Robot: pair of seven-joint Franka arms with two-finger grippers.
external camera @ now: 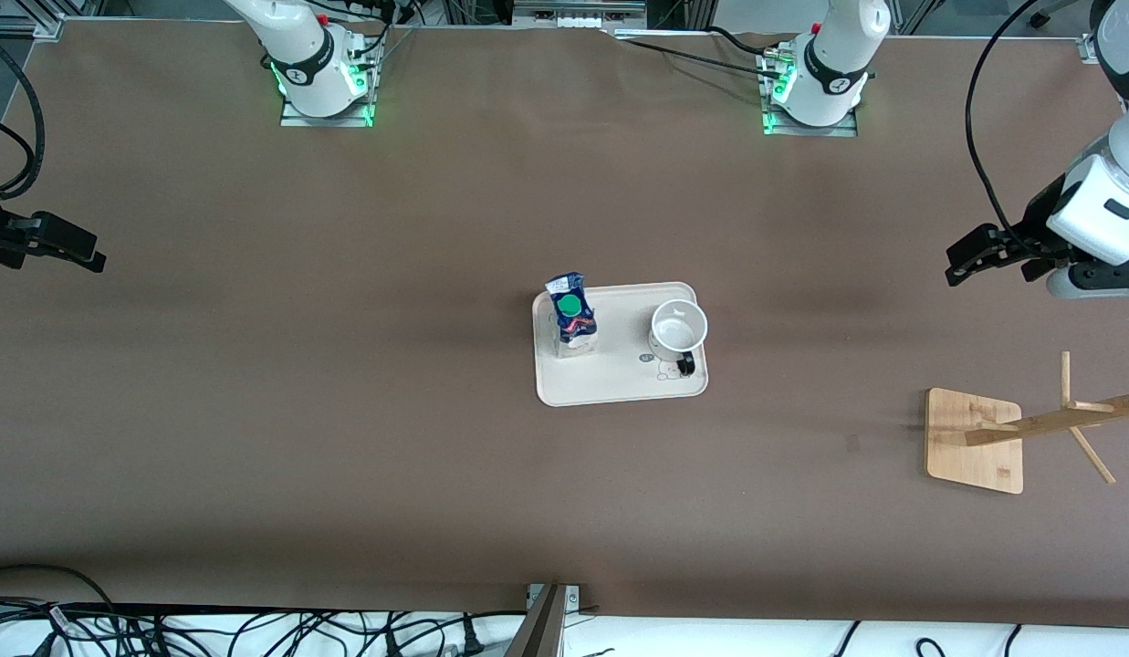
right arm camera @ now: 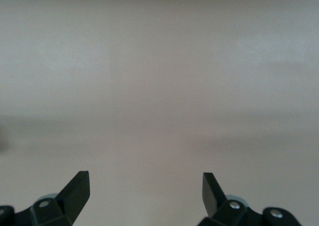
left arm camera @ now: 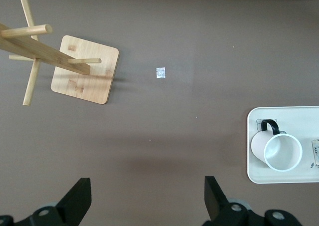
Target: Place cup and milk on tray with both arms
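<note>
Brown matte counter (external camera: pixel 345 411) fills nearly the whole view, lit evenly with soft shadow bands across it. Wooden rack (external camera: pixel 1011 436) with a square base and pegs stands toward the left arm's end. A tiny pale scrap (left arm camera: pixel 160 73) lies on the counter near the rack base. Black cables (external camera: pixel 208 630) tangle over a white strip along the near edge. Metal framing (external camera: pixel 578 13) and more cables run along the top edge.

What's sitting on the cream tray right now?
On the cream rectangular tray: the blue-topped milk carton and the white mug, both upright, apart. The tray's bunny drawing is partly covered by the mug.
</note>
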